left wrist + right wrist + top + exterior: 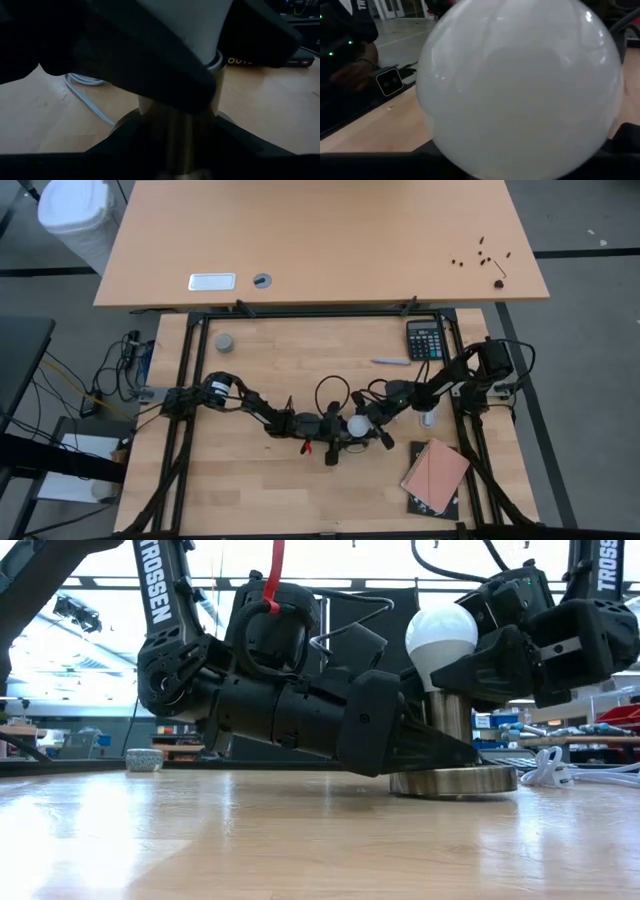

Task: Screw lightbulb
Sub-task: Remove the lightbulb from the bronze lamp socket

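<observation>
The white lightbulb (357,423) (441,632) stands upright with its lower end in the metal socket post (452,715) of a round silvery base (455,781) at the table's middle. Its screw end is hidden in the post. My left gripper (340,427) (425,745) reaches in from the left, low over the table, and is shut on the post. My right gripper (368,420) (462,668) comes from the right, shut on the bulb, which fills the right wrist view (520,90). My left gripper pinches the socket post (175,132) between its two fingers, just above the disc. The fingers come nearly level from the table's left. The base stays flat on the table. My right gripper holds the bulb's lower, narrowing part (212,52) between its two fingers (485,665), coming nearly level from the table's right. The bulb stands upright on the post, its round top clear above the fingers.
The base's white cord (545,772) (85,95) lies on the table beside it. A calculator (424,338) and a pen (390,361) lie far right. A pink notebook (436,473) is near right. A small grey cap (225,342) sits far left.
</observation>
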Motion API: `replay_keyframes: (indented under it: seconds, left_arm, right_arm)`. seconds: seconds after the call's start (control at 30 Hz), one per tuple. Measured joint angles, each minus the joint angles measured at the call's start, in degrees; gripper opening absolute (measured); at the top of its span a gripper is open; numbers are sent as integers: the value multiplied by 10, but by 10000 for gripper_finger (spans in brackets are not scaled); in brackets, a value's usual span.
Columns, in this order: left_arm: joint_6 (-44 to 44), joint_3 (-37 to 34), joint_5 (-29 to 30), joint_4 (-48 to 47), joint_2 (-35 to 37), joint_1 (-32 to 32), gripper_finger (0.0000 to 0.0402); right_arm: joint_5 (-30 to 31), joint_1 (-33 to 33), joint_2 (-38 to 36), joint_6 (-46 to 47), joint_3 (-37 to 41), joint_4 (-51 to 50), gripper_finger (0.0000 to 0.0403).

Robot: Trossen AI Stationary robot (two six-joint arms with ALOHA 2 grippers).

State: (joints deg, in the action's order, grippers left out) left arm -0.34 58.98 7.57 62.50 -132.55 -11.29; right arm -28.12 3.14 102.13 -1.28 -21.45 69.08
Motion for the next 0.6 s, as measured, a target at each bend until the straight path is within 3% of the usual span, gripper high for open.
replay_keyframes:
  seconds: [0.2, 0.4, 0.6]
  left_arm:
    - [-3, -2, 7, 0, 0, 1, 189]
    - [0, -2, 4, 0, 0, 0, 189]
    - [-10, -2, 5, -1, 0, -1, 189]
  right_arm:
    - [101, 4, 0, 114, 1, 2, 200]
    - [117, 27, -1, 147, 2, 4, 266]
    - [213, 60, -1, 153, 1, 3, 323]
